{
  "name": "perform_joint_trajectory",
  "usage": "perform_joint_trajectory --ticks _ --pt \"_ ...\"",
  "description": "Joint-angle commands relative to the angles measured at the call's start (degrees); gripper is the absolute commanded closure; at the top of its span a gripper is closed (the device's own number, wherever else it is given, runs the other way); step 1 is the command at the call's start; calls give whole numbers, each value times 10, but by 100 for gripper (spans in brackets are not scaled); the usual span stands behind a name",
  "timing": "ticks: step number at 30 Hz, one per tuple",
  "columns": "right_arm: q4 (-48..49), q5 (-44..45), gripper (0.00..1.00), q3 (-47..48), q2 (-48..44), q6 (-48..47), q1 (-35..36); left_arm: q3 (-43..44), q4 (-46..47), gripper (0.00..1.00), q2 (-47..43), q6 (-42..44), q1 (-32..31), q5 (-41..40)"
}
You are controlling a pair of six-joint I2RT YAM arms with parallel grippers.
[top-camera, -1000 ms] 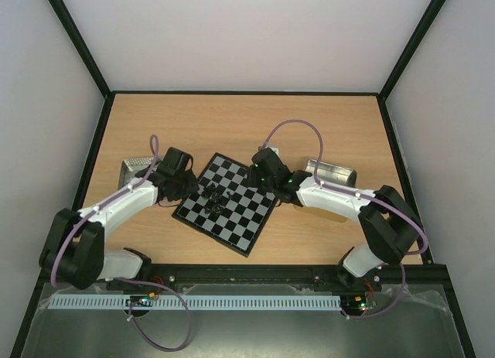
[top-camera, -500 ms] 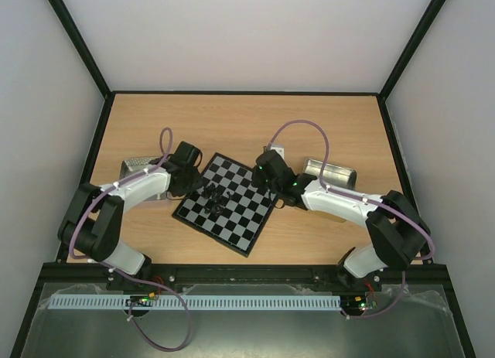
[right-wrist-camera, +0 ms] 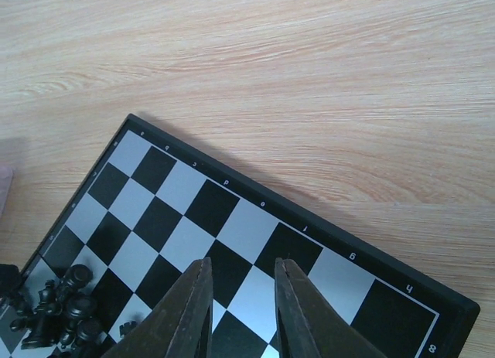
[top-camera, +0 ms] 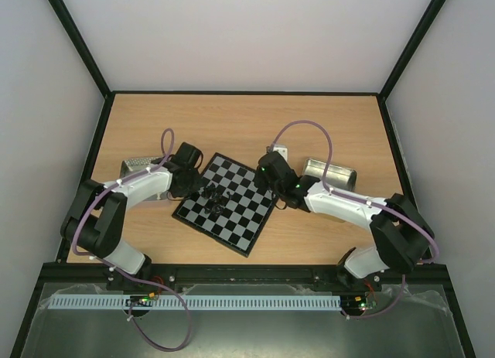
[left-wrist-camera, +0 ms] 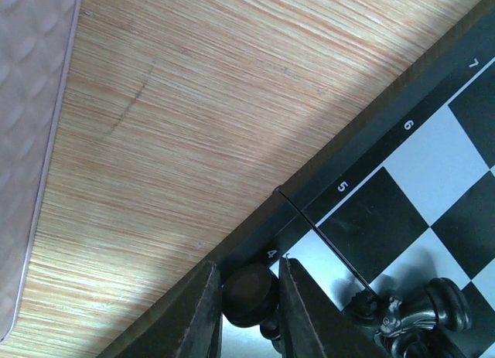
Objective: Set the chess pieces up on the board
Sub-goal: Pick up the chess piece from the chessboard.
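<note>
Your left gripper (left-wrist-camera: pixel 247 271) is clamped narrow on one black chess piece (left-wrist-camera: pixel 249 294) at the board's (top-camera: pixel 246 213) 9 o'clock rim. The other pieces (left-wrist-camera: pixel 418 319) crowd just beside it at 4 o'clock, and a metal tray (top-camera: pixel 135 169) lies at 9 o'clock. Your right gripper (right-wrist-camera: pixel 240 265) hangs slightly parted and empty over the board's 2 o'clock edge, with a second tray (top-camera: pixel 334 172) at 3 o'clock.

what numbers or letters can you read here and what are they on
"4", "5", "6", "7": printed along the black rim of the board, left wrist view
"8": at the rim's corner, right wrist view
Rim letters in the right wrist view: too small to read
</note>
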Motion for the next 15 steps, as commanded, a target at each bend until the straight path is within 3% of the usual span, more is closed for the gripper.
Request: perform_joint_trajectory --ticks 1,8,15 --pt "13 23 78 -6 -23 -2 -1 3 6 78 5 1 -1 -4" --pt "13 24 78 -9 -31 1 -2 -10 20 75 14 1 -1 7" --pt "19 7 78 -9 -40 2 -2 -12 22 83 -7 0 -1 -6"
